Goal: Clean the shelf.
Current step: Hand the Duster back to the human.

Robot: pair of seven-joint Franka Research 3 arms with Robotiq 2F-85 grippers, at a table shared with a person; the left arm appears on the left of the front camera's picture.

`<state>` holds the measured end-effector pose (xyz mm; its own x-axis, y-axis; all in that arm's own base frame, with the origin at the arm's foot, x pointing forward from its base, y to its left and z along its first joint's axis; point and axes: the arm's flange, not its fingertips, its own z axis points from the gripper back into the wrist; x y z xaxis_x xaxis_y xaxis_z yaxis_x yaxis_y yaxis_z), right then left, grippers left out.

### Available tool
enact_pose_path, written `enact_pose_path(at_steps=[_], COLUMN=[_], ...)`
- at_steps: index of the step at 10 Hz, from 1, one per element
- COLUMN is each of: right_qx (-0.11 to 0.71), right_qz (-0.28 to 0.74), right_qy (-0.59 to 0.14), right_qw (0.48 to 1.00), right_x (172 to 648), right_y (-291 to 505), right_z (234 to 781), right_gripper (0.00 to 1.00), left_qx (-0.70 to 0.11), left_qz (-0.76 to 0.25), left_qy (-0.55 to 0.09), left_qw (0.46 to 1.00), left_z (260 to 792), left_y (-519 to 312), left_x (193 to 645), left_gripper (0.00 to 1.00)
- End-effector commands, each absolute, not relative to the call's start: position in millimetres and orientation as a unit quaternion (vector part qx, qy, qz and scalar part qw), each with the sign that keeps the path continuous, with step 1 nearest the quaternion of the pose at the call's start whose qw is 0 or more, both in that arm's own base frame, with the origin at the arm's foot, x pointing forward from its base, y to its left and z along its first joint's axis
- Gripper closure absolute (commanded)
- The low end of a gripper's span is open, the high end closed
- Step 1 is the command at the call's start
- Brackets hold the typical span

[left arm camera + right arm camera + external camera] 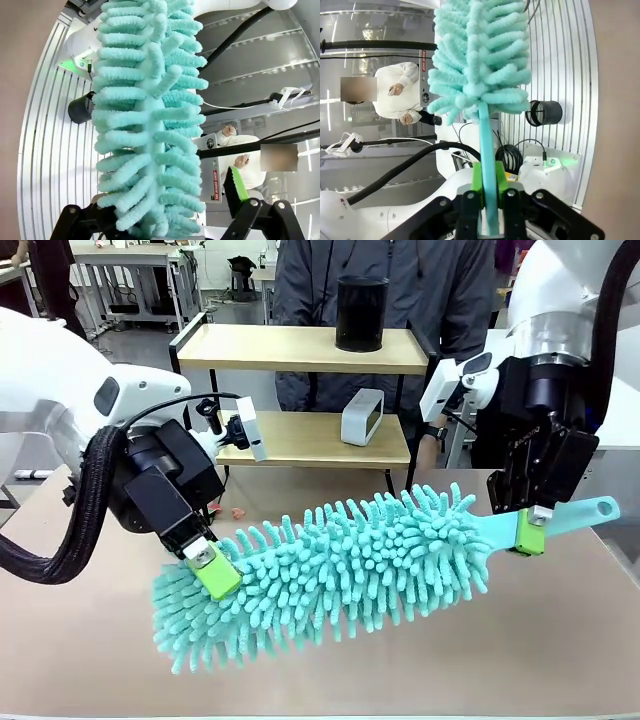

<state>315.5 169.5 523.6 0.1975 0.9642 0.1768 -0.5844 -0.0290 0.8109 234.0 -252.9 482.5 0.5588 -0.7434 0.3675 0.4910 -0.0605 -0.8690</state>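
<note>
Beige and bare at the near side, the table (560,640) carries the shelf (300,350) at its far edge, with a person (400,280) in a grey jacket standing right behind the shelf.

The right gripper (528,532) has its jaws pressed together on the turquoise handle of the duster (340,570), the green pads pinching the flat handle near the duster head; in the right wrist view the handle runs straight up between the fingers (477,182) to the fluffy head. That arm hangs down from above, in front of the shelf and off its right end, wrist tilted.

The left gripper (212,570) has its jaws spread around the far tip of the duster head, one green pad lying on the tufts; in the left wrist view the head rises between the fingers (239,184) with clear space on one side. This arm reaches in low from in front of the shelf's left end, wrist tilted downward.

The duster is held slanting above the table in front of the shelf.

On the shelf's top board stands a black cylinder (361,312); on the lower board, a small white box (362,417). A white camera block (248,432) on the left wrist overlaps the lower board's left end.
</note>
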Motion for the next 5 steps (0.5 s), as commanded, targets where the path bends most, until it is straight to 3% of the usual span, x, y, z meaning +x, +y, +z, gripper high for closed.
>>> enact_pose_path(at_steps=[1, 2, 3, 4, 5], right_qx=[0.422, 0.422, 0.422, 0.421, 0.421], right_qz=[0.593, 0.593, 0.592, 0.592, 0.591], right_qy=[0.22, 0.219, 0.22, 0.221, 0.222], right_qw=[0.649, 0.65, 0.65, 0.651, 0.651], right_x=[316.4, 316.2, 315.9, 315.8, 316.0], right_y=[166.8, 166.5, 166.8, 167.4, 167.5], right_z=[526.6, 526.7, 526.6, 526.5, 526.6], right_gripper=[0.88, 0.88, 0.88, 0.88, 0.88], left_qx=[-0.559, -0.56, -0.559, -0.557, -0.556], left_qz=[-0.469, -0.467, -0.464, -0.464, -0.464], left_qy=[0.1, 0.099, 0.097, 0.095, 0.096], left_qw=[0.676, 0.677, 0.681, 0.683, 0.683], left_z=[482.5, 482.8, 481.7, 480.2, 479.5], left_y=[-252.1, -251.8, -251.7, -251.6, -251.8], left_x=[236.2, 236.8, 238.1, 238.4, 238.3], left_gripper=[0.59, 1.0, 0.64, 1.0, 1.0])
